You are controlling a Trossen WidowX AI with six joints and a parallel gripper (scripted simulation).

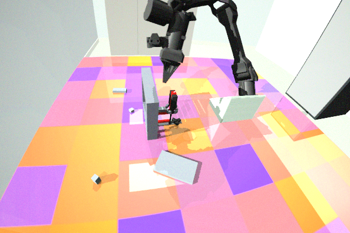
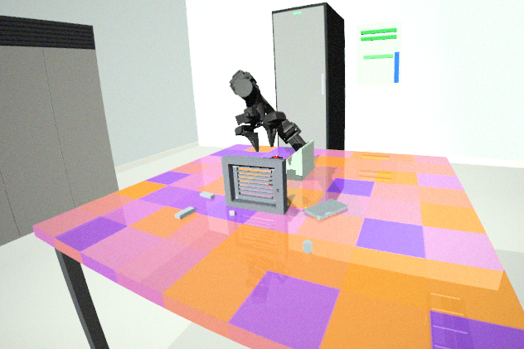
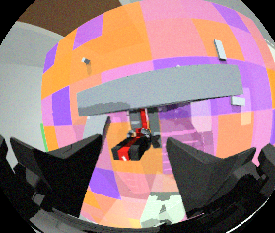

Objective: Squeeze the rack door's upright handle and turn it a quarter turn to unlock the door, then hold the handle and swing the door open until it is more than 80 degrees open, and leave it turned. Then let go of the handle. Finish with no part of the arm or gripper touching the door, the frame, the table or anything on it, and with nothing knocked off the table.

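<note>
The grey rack frame [image 1: 152, 117] [image 2: 278, 195] [image 3: 160, 86] stands upright on the table. The slatted door [image 2: 235, 180] sits within the frame in the exterior view and looks shut. The black and red handle [image 1: 173, 100] [image 2: 275, 157] [image 3: 126, 148] stands upright on the arm's side of the door, on metal mounts. My gripper [image 1: 164, 81] [image 2: 264, 147] [image 3: 133, 140] is open and empty, pointing down, above and beyond the handle in the top view. In the wrist view the handle shows between the spread fingers, farther off. The fingers touch nothing; the handle's exact turn is hard to tell.
A pale green panel [image 1: 243, 109] [image 2: 305, 161] [image 3: 162, 209] stands by the arm's base. A flat grey slab [image 1: 176, 166] [image 2: 326, 209] lies beside the frame. Small pale blocks [image 1: 119, 90] [image 1: 96, 179] [image 2: 185, 212] [image 2: 308, 246] lie behind the frame and farther along the table.
</note>
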